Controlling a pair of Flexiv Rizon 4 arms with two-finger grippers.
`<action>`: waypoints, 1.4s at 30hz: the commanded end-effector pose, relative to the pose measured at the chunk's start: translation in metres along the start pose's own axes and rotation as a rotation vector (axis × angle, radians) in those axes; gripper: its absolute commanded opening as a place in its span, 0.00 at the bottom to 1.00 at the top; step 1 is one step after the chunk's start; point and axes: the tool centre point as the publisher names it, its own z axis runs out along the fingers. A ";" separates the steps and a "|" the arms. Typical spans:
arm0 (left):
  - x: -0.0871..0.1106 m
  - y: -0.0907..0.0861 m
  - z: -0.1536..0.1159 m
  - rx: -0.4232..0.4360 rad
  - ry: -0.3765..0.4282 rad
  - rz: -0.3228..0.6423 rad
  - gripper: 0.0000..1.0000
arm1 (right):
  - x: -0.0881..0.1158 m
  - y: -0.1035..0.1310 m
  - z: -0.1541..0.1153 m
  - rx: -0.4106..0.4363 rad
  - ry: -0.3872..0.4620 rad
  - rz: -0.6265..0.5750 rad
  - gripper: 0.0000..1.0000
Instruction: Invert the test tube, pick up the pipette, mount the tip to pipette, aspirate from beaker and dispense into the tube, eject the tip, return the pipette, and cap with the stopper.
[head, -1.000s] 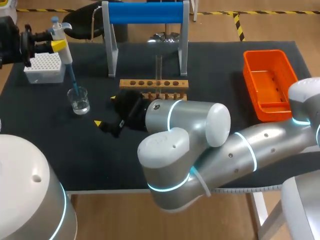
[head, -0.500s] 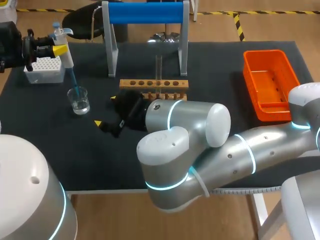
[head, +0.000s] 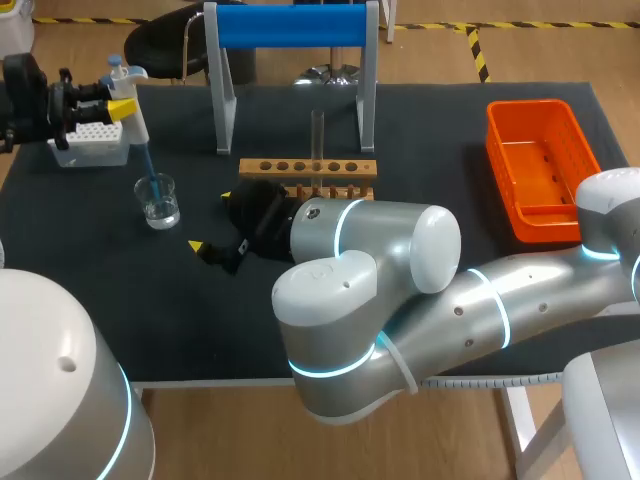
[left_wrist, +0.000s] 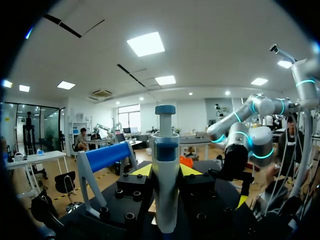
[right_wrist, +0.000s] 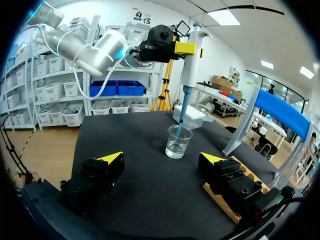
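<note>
Far left: white pipette with blue tip (right_wrist: 191, 60) pinched by left gripper (left_wrist: 166, 170), long axis near upright (leaning slightly), tip down inside clear glass beaker (head: 158, 200). Right of it, right gripper (right_wrist: 162, 159) spread wide.

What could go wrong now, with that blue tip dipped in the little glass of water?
1. The tip of the pipette slants into the beaker; a sideways pull might topple it.
2. The test tube in the rack is narrow, so the liquid could miss.
3. The right pincer lies open between beaker and rack, perhaps in the pipette's path.
</note>
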 end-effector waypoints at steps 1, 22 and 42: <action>-0.006 0.007 -0.002 0.006 0.015 0.000 0.00 | 0.000 0.000 -0.001 0.000 0.000 0.000 1.00; -0.015 0.028 -0.007 0.025 0.031 -0.040 0.00 | 0.000 0.000 -0.001 0.000 0.000 0.000 1.00; -0.016 0.036 -0.009 0.024 0.052 -0.077 0.00 | 0.000 0.000 -0.001 0.000 0.000 0.000 1.00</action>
